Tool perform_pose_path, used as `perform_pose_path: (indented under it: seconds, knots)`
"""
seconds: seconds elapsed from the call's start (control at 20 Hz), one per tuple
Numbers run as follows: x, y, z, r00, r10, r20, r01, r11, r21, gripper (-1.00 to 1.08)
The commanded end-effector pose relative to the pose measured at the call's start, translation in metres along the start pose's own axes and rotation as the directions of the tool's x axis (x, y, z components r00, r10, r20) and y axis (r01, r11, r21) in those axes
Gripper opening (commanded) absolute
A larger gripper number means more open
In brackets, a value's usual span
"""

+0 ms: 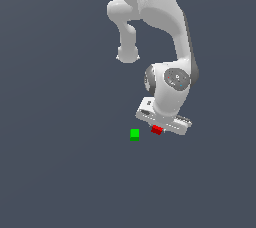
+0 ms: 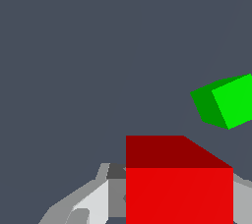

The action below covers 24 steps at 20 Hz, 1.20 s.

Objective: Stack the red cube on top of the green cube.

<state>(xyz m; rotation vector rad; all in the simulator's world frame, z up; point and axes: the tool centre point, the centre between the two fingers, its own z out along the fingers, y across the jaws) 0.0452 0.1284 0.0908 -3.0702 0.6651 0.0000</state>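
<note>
The red cube (image 1: 157, 130) sits between my gripper's (image 1: 159, 128) fingers, just under the white hand. In the wrist view the red cube (image 2: 178, 183) fills the near space between the grey fingers (image 2: 93, 199), which press on both of its sides. The gripper (image 2: 179, 203) is shut on it. The green cube (image 1: 134, 134) rests on the grey floor, a short way toward the exterior view's left of the red cube and apart from it. It also shows in the wrist view (image 2: 227, 101), smaller and farther off than the red cube.
The plain dark grey floor (image 1: 60, 162) surrounds both cubes. The arm's white links (image 1: 150, 17) rise above the gripper at the exterior view's top.
</note>
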Motion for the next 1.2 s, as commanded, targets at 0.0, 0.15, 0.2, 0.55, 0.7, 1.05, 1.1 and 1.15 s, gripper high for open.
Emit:
perform_pose_path:
  seconds: [0.0, 0.15, 0.2, 0.55, 0.7, 1.05, 1.1, 1.15]
  knots:
    - [0.011, 0.025, 0.008, 1.000, 0.001, -0.001, -0.001, 1.000, 0.000, -1.00]
    - [0.024, 0.052, 0.018, 1.000, 0.001, 0.000, -0.001, 1.000, 0.000, -1.00]
    - [0.027, 0.059, 0.020, 1.000, 0.001, 0.000, -0.001, 1.000, 0.000, -1.00]
    - [0.042, 0.086, 0.030, 1.000, 0.001, 0.000, -0.001, 1.000, 0.000, -1.00]
    - [0.043, 0.087, 0.030, 1.000, 0.001, 0.000, -0.001, 1.000, 0.000, 1.00]
    - [0.043, 0.087, 0.030, 1.000, 0.001, 0.000, -0.001, 1.000, 0.000, 1.00]
    - [0.043, 0.087, 0.030, 1.000, 0.001, 0.000, -0.001, 1.000, 0.000, 1.00]
    - [0.043, 0.087, 0.030, 1.000, 0.001, 0.000, -0.001, 1.000, 0.000, 1.00]
